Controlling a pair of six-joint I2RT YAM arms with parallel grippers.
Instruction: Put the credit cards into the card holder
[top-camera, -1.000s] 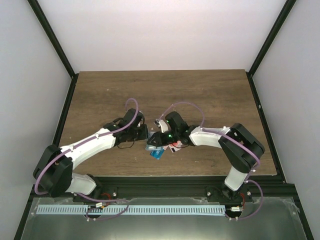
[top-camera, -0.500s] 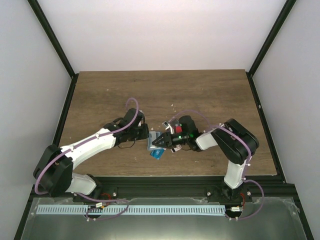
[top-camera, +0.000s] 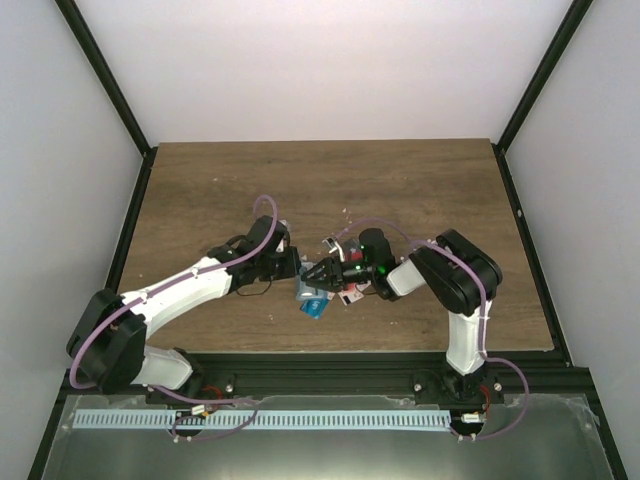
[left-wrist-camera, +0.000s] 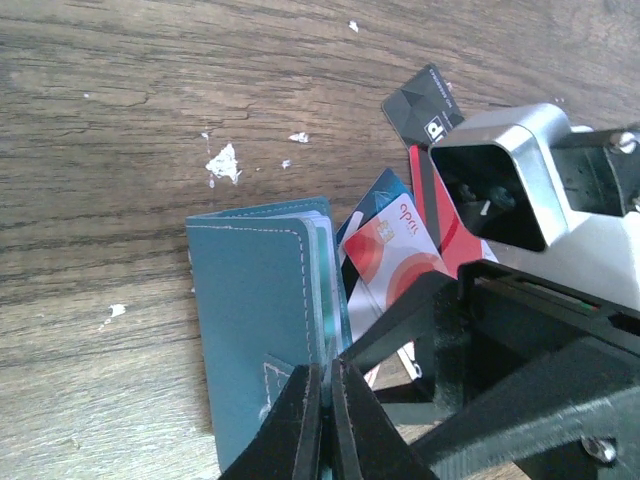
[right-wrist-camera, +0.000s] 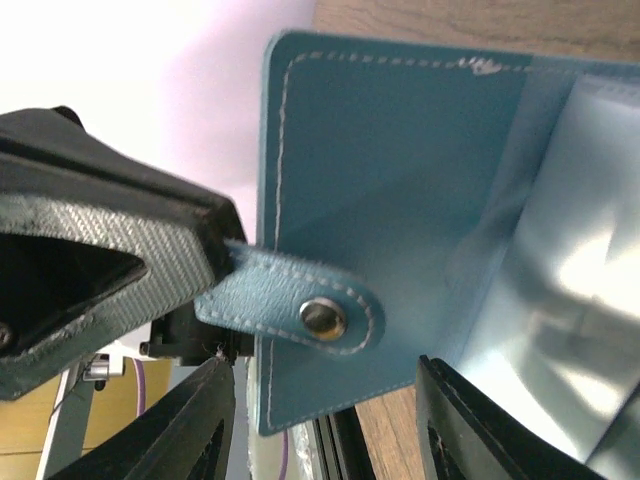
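The left gripper has its jaws narrowed onto the strap of the card holder, which sits a little in front of the tabletop's middle. Just right of it the credit cards lie in a loose heap. I cannot tell whether any is inside, so most loading seems left. The right gripper faces the holder, jaws wide, crowding the heap.

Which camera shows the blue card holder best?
Left wrist: the holder shows nearly whole, beside the cards. Right wrist shows only a close-up around its snap strap; the top view, a small blue patch.
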